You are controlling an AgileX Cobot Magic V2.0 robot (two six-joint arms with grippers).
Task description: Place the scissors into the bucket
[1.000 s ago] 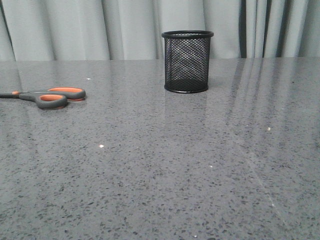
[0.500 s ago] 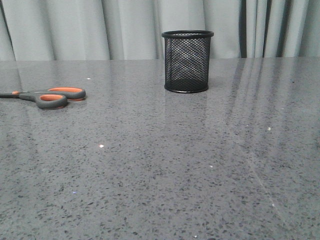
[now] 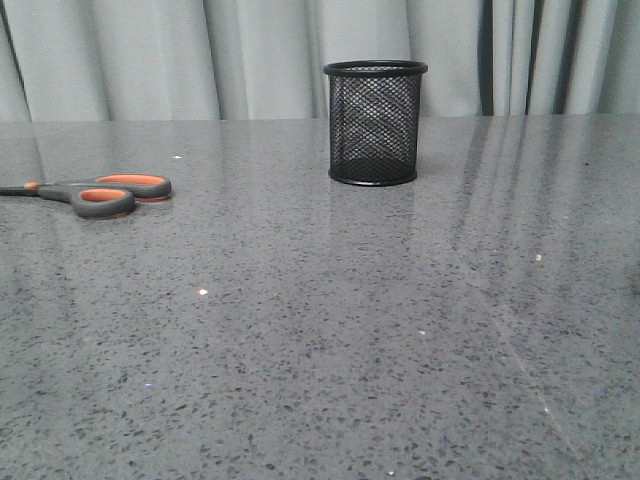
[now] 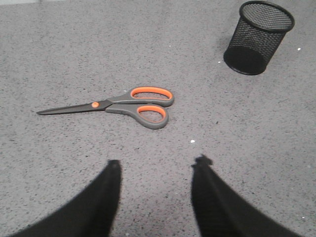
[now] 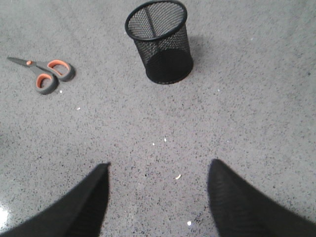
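A grey speckled tabletop (image 3: 330, 330) carried everything. The bucket (image 3: 375, 122) stood upright toward the far middle, with nothing visible inside. The scissors (image 3: 95, 192) lay flat and closed at the left, well apart from it, blades pointing left. The left fingers (image 4: 111, 190) were partly open, holding nothing, above the tabletop near the scissors. The right fingers (image 5: 96, 195) were open a little wider and held nothing.

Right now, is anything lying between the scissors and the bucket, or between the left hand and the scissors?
Nothing visible. Bare table separates the scissors from the upright bucket, and the open left hand faces the scissors across bare tabletop.
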